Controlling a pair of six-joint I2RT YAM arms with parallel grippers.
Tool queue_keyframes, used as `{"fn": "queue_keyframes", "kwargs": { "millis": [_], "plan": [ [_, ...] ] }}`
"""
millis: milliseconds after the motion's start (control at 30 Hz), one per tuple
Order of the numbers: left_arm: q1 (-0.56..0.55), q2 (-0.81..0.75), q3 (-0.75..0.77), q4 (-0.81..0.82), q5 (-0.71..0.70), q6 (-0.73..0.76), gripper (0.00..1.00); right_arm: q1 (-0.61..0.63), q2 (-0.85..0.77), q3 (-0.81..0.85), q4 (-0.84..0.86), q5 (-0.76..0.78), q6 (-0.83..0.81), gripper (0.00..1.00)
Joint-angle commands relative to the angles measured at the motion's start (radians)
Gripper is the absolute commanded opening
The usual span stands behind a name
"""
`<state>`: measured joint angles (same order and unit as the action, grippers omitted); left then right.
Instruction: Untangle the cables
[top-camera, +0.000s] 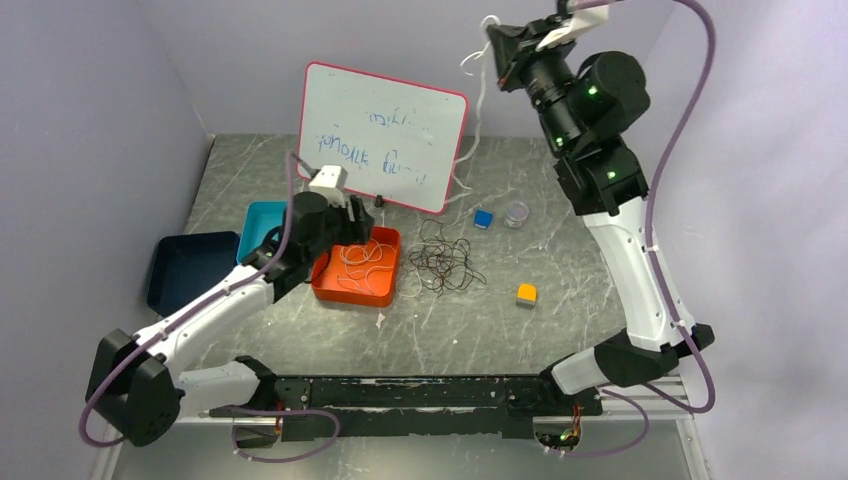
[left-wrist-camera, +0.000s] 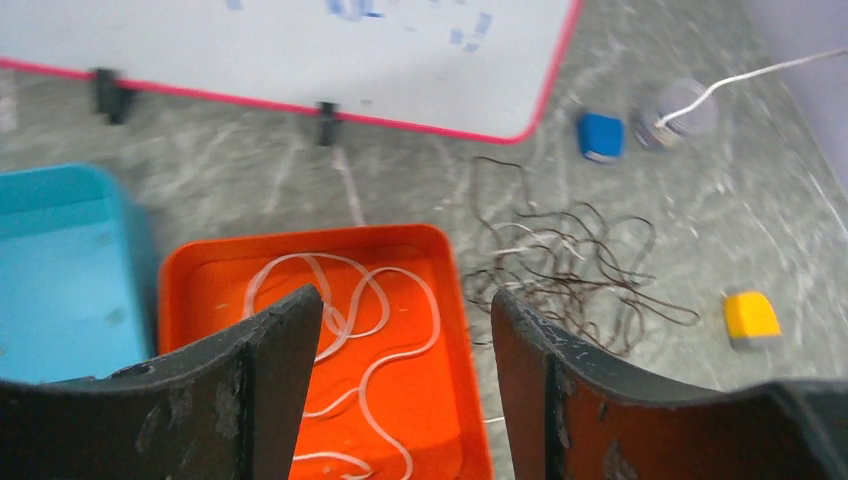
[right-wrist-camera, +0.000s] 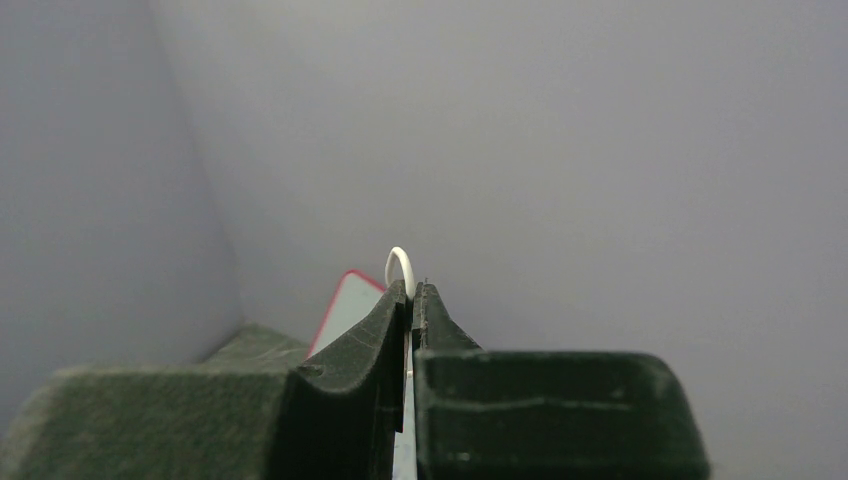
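Top external view has the right claw (top-camera: 503, 48) hoisted high over the far side of the grey marbled table (top-camera: 560, 320), pinched together on a thin white cable (top-camera: 478, 100) that dangles down past the edge of the red-framed whiteboard (top-camera: 385, 135); the right wrist view backs it up, a little white loop poking out above closed tips. Down low, the left claw (left-wrist-camera: 405, 300) stands with its fingers well apart and nothing between them, hovering over the orange plastic tray (left-wrist-camera: 300, 238), where another white cable (left-wrist-camera: 432, 310) lies in loose curls. Just right of the tray, on the table, sits the knotted heap of thin dark brown cables (left-wrist-camera: 570, 270). These strands look featherweight, floppy and a bit springy, so lifting is no effort; the trouble is likely snagging, one loop dragging its neighbours along. They also look slick and fine enough to slide out of a loose pinch. The best hold is probably a single outer loop or a free end at the heap's edge, squeezed fully and drawn away slowly.
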<state>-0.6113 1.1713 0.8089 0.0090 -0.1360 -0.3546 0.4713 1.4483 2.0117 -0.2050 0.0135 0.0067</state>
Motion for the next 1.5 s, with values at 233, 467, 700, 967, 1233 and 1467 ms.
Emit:
{"fn": "queue_keyframes", "kwargs": {
  "millis": [233, 467, 700, 967, 1233, 1467],
  "plan": [
    [0.150, -0.232, -0.014, -0.304, -0.286, -0.090, 0.73, 0.264, 0.076, 0.064, -0.033, 0.072, -0.083, 0.00],
    [0.155, -0.342, -0.016, -0.411, -0.503, -0.125, 0.82, 0.344, 0.143, 0.069, -0.045, 0.041, -0.067, 0.00],
    [0.156, -0.409, -0.046, -0.401, -0.560, -0.106, 0.85, 0.377, 0.166, 0.007, -0.036, 0.012, -0.046, 0.00],
    [0.155, -0.373, -0.048, -0.389, -0.570, -0.109, 0.85, 0.382, 0.154, -0.140, 0.001, -0.013, 0.010, 0.00],
    [0.155, -0.365, -0.077, -0.310, -0.585, -0.112, 0.87, 0.382, 0.159, -0.205, 0.015, -0.059, 0.049, 0.00],
    [0.155, -0.359, -0.073, -0.333, -0.570, -0.129, 0.87, 0.382, 0.164, -0.297, 0.027, -0.102, 0.104, 0.00]
  ]
}}
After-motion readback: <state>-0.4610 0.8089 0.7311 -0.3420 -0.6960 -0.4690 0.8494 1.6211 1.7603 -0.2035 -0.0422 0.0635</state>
